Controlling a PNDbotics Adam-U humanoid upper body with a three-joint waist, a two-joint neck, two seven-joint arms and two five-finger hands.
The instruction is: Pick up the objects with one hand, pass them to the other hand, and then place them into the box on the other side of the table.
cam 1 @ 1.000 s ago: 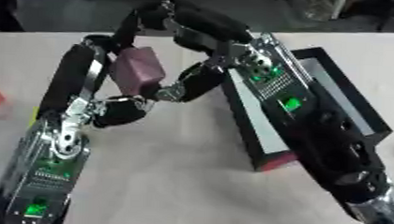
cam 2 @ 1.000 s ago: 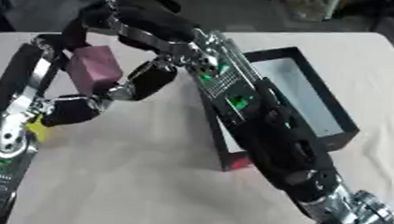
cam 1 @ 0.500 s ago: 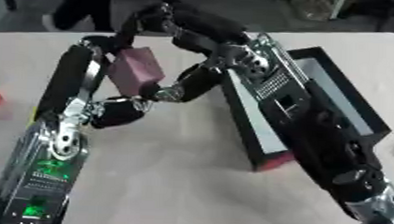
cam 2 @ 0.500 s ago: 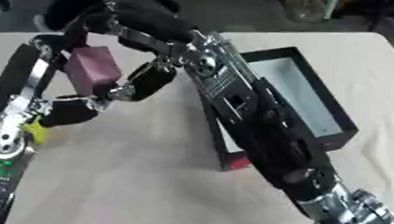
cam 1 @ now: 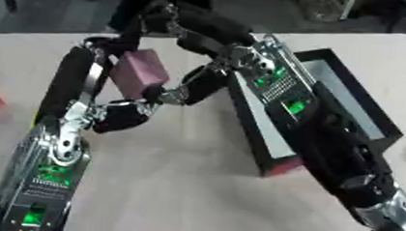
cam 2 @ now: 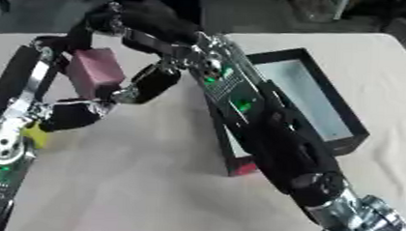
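over the pale table [cam 1: 195,185], the pink block [cam 1: 138,72] sits clasped in the left hand's [cam 1: 115,61] curled fingers, the right hand [cam 1: 186,88] touching its right side with fingers too hidden to judge, the open black box [cam 2: 313,99] further right.

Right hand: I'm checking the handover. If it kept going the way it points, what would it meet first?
Probably the pink block, held up by the left hand; the right hand already reaches its lower edge, though depth is unclear.

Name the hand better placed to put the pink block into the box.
Right, probably. The black box lies on the robot's right, beside the right forearm, and the right hand already meets the pink block held up by the left hand.
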